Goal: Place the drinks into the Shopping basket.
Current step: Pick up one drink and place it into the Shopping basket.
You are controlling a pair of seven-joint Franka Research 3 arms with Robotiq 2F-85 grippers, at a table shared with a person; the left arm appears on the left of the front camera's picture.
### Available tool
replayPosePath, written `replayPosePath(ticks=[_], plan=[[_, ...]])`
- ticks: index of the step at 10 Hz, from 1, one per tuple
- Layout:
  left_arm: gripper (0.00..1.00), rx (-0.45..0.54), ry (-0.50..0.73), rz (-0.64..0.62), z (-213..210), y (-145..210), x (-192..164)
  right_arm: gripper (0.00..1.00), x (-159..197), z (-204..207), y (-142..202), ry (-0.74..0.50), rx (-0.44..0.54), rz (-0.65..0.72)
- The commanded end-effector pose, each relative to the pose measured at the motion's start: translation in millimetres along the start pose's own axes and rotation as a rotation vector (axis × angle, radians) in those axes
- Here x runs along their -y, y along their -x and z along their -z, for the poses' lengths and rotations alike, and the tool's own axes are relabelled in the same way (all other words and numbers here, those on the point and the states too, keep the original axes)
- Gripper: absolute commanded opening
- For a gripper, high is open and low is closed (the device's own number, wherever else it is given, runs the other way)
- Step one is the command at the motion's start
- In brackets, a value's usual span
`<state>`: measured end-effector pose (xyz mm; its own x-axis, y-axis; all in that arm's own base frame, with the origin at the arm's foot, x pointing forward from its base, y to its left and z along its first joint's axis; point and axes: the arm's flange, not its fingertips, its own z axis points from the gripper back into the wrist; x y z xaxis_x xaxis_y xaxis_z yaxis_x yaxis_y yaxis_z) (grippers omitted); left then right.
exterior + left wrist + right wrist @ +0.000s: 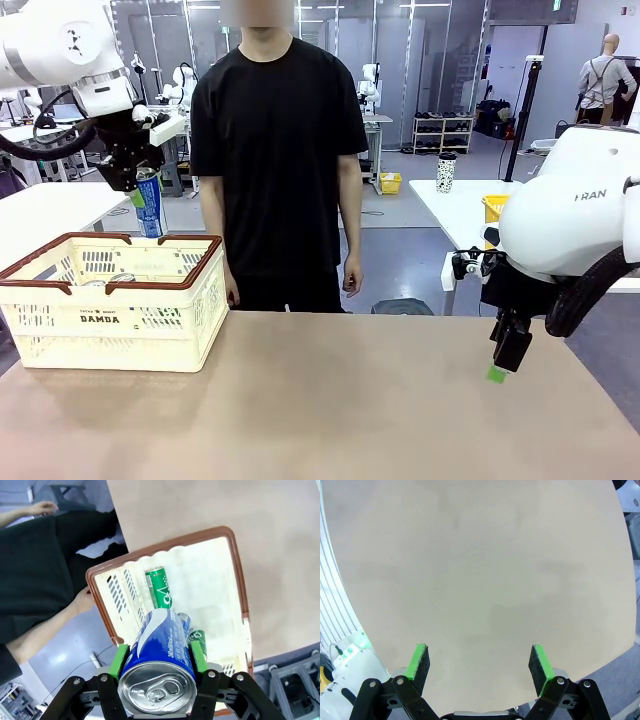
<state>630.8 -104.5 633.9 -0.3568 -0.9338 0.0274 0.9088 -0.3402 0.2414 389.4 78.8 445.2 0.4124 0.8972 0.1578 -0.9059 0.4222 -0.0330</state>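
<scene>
My left gripper [140,190] hangs above the Shopping basket [110,345], shut on a blue can [150,207] with white lettering. In the left wrist view the same blue can [159,670] sits between the green pads [119,659], silver top toward the camera, over the open basket [235,580]. Inside the basket lie a green can [159,587] and two more cans [196,636], partly hidden behind the held one. My right gripper [505,362] hovers low over the table at the right, open, and in its wrist view [479,662] nothing lies between the fingers.
A person in a black shirt [278,140] stands at the far edge of the table, hands down by the sides. One hand [82,600] is close to the basket's rim. The brown tabletop [350,400] stretches bare between basket and right gripper.
</scene>
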Motion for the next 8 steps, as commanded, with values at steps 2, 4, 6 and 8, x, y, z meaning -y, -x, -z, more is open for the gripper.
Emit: replayPosePath(ticks=[2, 4, 6, 8], plan=[[0.58, 0.044, 0.029, 0.034, 17, 12, 3, 1.00, 0, 0, 1, 0.000, -0.006, 0.001], [0.58, 0.066, 0.060, 0.058, 37, 19, 1, 1.00, 0, 0, 1, 0.000, -0.006, 0.001], [0.58, 0.097, 0.044, 0.052, 50, 27, 3, 1.00, 0, 0, 1, 0.000, -0.006, 0.001], [0.58, 0.040, 0.072, 0.045, 49, 17, 0, 1.00, 0, 0, 1, 0.000, -0.006, 0.001]])
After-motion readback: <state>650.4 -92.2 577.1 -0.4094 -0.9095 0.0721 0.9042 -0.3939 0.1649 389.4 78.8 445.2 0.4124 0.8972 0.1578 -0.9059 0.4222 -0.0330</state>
